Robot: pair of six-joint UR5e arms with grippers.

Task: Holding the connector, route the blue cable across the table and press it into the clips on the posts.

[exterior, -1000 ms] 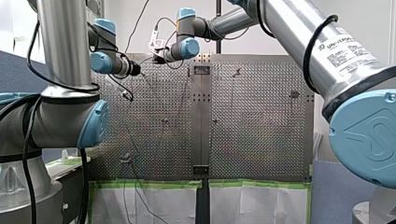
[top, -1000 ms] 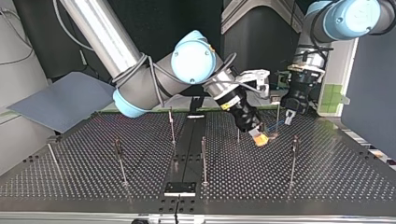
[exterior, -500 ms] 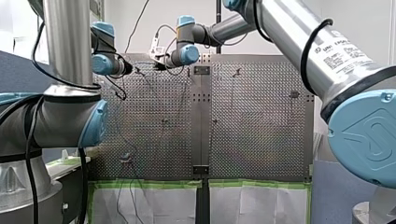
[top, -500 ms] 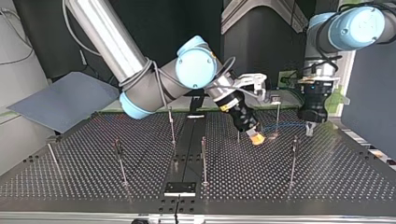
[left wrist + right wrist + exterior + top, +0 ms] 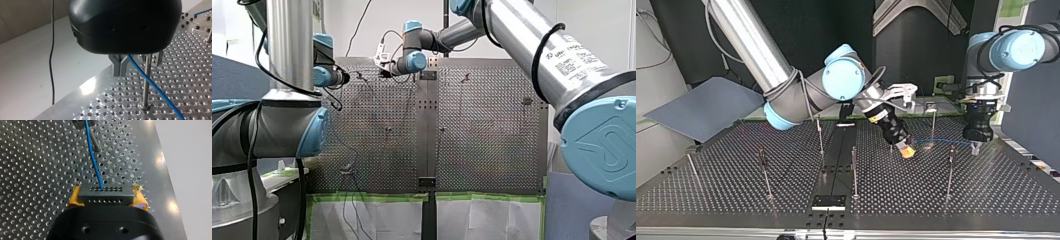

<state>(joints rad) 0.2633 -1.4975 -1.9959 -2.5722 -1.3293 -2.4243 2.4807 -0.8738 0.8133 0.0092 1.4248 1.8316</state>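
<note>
My right gripper (image 5: 906, 150) grips the black connector (image 5: 104, 194) between its 2 yellow pads (image 5: 73, 196). The blue cable (image 5: 93, 157) runs out of it, past 1 thin post (image 5: 147, 82), up to my left gripper (image 5: 976, 148). I cannot tell if that one is closed.

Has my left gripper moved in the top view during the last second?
Yes. My left gripper moved toward the view's right, away from the clip post.

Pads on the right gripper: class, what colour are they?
Yellow-orange. The pads show best in the right wrist view, either side of the dark connector.
</note>
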